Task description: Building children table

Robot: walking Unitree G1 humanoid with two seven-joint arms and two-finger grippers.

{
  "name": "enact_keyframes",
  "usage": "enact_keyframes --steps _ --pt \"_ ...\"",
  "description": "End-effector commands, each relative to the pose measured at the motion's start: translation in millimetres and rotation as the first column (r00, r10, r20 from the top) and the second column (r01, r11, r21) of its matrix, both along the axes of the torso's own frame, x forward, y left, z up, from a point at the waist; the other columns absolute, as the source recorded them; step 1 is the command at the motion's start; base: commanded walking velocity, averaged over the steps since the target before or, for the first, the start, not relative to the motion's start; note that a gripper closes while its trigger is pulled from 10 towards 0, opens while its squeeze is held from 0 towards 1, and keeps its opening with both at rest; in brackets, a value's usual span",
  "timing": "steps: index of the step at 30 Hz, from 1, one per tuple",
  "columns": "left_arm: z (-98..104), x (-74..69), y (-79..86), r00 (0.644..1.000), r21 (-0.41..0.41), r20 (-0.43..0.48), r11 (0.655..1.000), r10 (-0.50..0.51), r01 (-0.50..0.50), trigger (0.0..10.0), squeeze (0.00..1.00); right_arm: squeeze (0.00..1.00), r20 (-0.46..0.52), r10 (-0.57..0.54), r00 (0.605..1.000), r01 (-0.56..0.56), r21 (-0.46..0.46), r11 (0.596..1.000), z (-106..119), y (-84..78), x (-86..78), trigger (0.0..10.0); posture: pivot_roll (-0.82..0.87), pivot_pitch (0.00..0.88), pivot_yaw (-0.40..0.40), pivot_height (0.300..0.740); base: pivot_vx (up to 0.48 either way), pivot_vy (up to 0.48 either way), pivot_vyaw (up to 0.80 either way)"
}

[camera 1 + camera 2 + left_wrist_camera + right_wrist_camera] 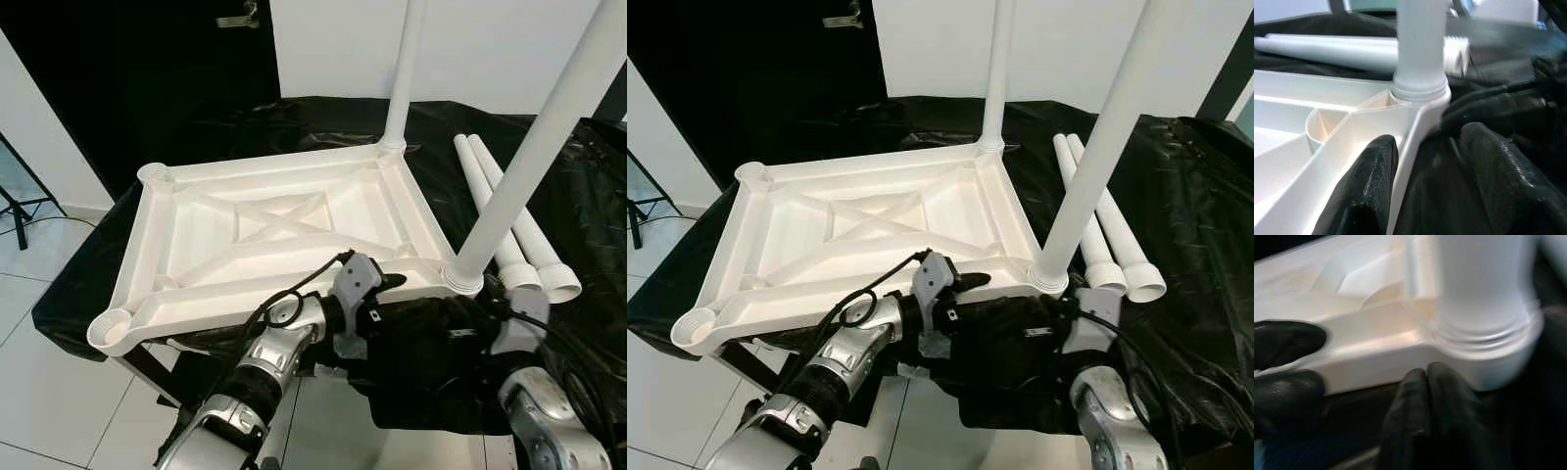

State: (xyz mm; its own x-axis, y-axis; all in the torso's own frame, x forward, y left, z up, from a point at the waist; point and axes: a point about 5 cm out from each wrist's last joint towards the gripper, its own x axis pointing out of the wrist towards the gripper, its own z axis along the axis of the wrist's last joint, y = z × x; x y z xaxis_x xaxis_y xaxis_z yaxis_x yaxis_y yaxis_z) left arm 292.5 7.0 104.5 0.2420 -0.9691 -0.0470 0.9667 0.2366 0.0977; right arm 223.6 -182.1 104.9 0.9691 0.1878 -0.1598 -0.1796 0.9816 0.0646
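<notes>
White tabletop sockets hold two legs (upright)

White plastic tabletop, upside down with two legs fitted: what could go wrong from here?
1. The white plastic tabletop overhangs the black-covered stand at its near edge, so a push from the left gripper, whose fingers straddle the near rim, might slide or tip it.
2. The near upright white leg is tall; bumping it with the right gripper beside its socket could lever the top.
3. The two loose white legs might roll.
</notes>
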Motion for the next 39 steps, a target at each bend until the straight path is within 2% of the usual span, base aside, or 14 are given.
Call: enact_keyframes --steps 1,2,5,8,11,13,18,26,28,29,31,33,38,39 --pt "-4 0.8 3.9 0.998 0.081 0.023 0.995 -0.064 0.062 10.0 0.0 0.0 -0.052 0.038 0.998 -0.038 0.009 0.999 -8 4.0 -0.1 0.0 0.11 0.0 0.016 0.74 0.0 0.0 0.0" --pt "-10 3.7 6.3 0.998 0.149 0.041 0.988 -0.038 0.031 10.0 0.0 0.0 -0.063 0.051 0.997 -0.051 0.009 0.999 -10 5.1 0.9 0.0 0.11 0.0 0.017 0.74 0.0 0.0 0.0" --pt "-13 5.1 7.9 0.998 0.193 0.052 0.981 -0.026 0.015 10.0 0.0 0.0 -0.068 0.056 0.996 -0.056 0.009 0.998 -10 5.5 1.5 0.0 0.11 0.0 0.017 0.74 0.0 0.0 0.0" --pt "-28 7.9 14.5 0.999 0.348 0.031 0.937 0.01 -0.02 10.0 0.0 0.0 -0.063 0.078 0.995 -0.078 0.0 0.997 -9 6.7 9.2 0.6 0.11 0.0 0.023 0.74 0.0 0.0 0.0" --pt "-30 8.9 15.7 0.999 0.374 0.022 0.927 0.026 -0.032 10.0 0.0 0.0 -0.057 0.089 0.994 -0.089 -0.002 0.996 -8 7.3 12.0 0.7 0.11 0.0 0.023 0.74 0.0 0.0 0.0" --pt "-36 12.3 17.4 0.997 0.439 -0.004 0.896 0.075 -0.065 10.0 0.0 0.0 -0.048 0.107 0.993 -0.107 -0.013 0.994 -5 7.9 19.4 0.5 0.11 0.0 0.024 0.74 0.0 0.0 0.0" --pt "-42 13.1 18.4 0.993 0.478 -0.047 0.876 0.107 -0.071 10.0 0.0 0.0 -0.04 0.115 0.993 -0.115 -0.02 0.993 -2 7.0 23.4 0.0 0.11 0.0 0.024 0.74 0.0 0.0 0.0" --pt "-52 7.9 20.3 0.991 0.523 -0.103 0.852 0.08 -0.015 10.0 0.0 0.0 -0.042 0.116 0.992 -0.118 -0.041 0.992 -2 3.4 27.1 0.0 0.12 0.0 0.025 0.74 0.0 0.0 0.0" --pt "-52 -0.4 17.8 0.989 0.498 -0.147 0.864 0.008 0.067 4.9 0.0 0.0 -0.071 0.105 0.992 -0.109 -0.069 0.992 -8 -1.0 28.6 0.0 0.11 0.0 0.029 0.74 0.0 0.0 0.0" --pt "-52 -0.4 17.8 0.989 0.498 -0.147 0.864 0.008 0.067 4.9 0.0 0.0 -0.071 0.105 0.992 -0.109 -0.069 0.992 -8 -1.0 28.6 0.0 0.11 0.0 0.029 0.74 0.0 0.0 0.0" --pt "-46 -3.9 11.8 0.988 0.441 -0.15 0.892 -0.038 0.102 0.0 0.0 0.0 -0.127 0.081 0.989 -0.095 -0.109 0.99 -18 -8.0 31.1 0.0 0.11 0.0 0.031 0.74 0.0 0.0 0.0" --pt "-38 -3.7 6.3 0.99 0.387 -0.131 0.916 -0.056 0.103 0.0 0.0 0.0 -0.162 0.062 0.985 -0.085 -0.138 0.987 -24 -12.9 34.2 0.0 0.12 0.0 0.031 0.74 0.0 0.0 0.0" --pt "-31 -2.6 1.3 0.992 0.334 -0.112 0.937 -0.064 0.098 0.0 0.0 0.0 -0.171 0.059 0.984 -0.085 -0.153 0.984 -26 -14.3 37.9 0.0 0.12 0.0 0.031 0.74 0.0 0.0 0.0" --pt "-25 -1.9 -3.9 0.993 0.291 -0.103 0.952 -0.064 0.091 0.0 0.0 0.0 -0.168 0.06 0.984 -0.087 -0.162 0.983 -26 -14.6 42.2 0.0 0.12 0.0 0.031 0.74 0.0 0.0 0.0"
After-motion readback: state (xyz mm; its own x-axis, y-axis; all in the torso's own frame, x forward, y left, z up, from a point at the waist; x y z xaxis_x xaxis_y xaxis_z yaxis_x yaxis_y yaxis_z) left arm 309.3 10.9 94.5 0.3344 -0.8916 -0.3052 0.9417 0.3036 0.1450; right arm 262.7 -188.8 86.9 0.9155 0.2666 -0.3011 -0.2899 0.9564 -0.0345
